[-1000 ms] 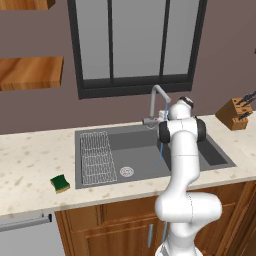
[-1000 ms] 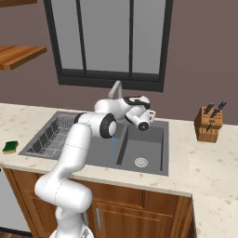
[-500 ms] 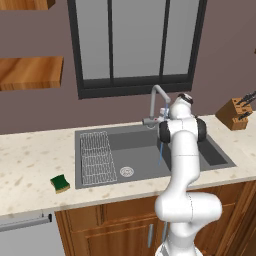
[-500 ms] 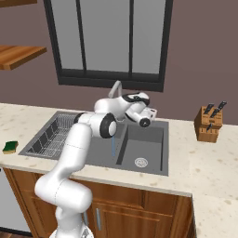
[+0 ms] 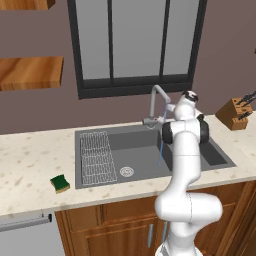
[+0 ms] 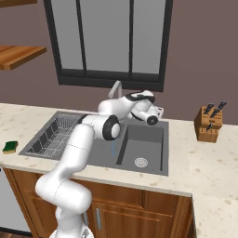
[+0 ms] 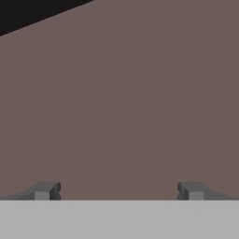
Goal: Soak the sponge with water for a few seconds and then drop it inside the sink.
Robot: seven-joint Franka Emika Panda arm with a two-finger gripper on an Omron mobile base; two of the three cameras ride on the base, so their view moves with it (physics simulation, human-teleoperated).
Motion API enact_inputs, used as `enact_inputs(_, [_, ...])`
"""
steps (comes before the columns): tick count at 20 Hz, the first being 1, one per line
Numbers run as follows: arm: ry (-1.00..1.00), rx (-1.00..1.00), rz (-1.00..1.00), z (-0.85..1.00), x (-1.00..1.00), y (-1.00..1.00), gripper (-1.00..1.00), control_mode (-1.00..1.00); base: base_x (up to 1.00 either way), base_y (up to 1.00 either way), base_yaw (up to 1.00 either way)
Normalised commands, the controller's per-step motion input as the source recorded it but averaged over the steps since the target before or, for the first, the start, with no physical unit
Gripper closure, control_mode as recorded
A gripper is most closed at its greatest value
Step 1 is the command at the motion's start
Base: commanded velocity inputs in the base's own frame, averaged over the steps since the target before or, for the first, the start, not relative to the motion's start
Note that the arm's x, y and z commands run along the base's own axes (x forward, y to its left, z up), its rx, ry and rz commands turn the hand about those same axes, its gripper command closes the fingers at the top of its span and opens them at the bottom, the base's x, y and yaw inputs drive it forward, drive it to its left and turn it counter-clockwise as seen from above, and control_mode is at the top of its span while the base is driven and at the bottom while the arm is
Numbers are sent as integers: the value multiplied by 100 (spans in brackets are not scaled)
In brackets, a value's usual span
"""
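Your gripper [image 7: 119,190] is spread wide, the two fingers [image 7: 45,190] far apart with nothing between them, and past them you see just the brown wall [image 7: 130,102] with a dark wedge in one corner. In the right base view the hand [image 6: 153,117] sits raised over the back rim of the sink [image 6: 95,155], beside the faucet [image 6: 114,89], pointing toward the wall. The water [image 5: 160,149] runs as a thin blue stream from the faucet [image 5: 158,97] into the basin, below and just beside your hand, not touching the fingers. The sponge [image 5: 60,183] lies well away from your fingers, green side up on the counter [image 5: 30,165], just outside the sink's [image 5: 150,145] rim on the rack [image 5: 97,158] side; from the right base view it is the small green block [image 6: 9,147] at the far left edge. A knife block [image 6: 208,124] stands on the counter on the other side of the sink, apart from your hand.
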Motion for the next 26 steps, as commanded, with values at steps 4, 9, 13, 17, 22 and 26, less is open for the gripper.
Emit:
enact_inputs(4, [0,2,0,28,-6,-11,-100,-100,0,0,0])
enact_inputs(9, [3,0,0,30,-28,-2,-100,-100,0,0,0])
enact_inputs(13, [6,0,0,11,-49,-14,-100,-100,0,0,0])
enact_inputs(17, [4,0,0,6,-62,-6,-100,-100,0,0,0])
enact_inputs(22, [0,0,0,7,-63,0,-100,-100,0,0,0])
enact_inputs(26, [0,0,0,14,-59,-1,-100,-100,0,0,0])
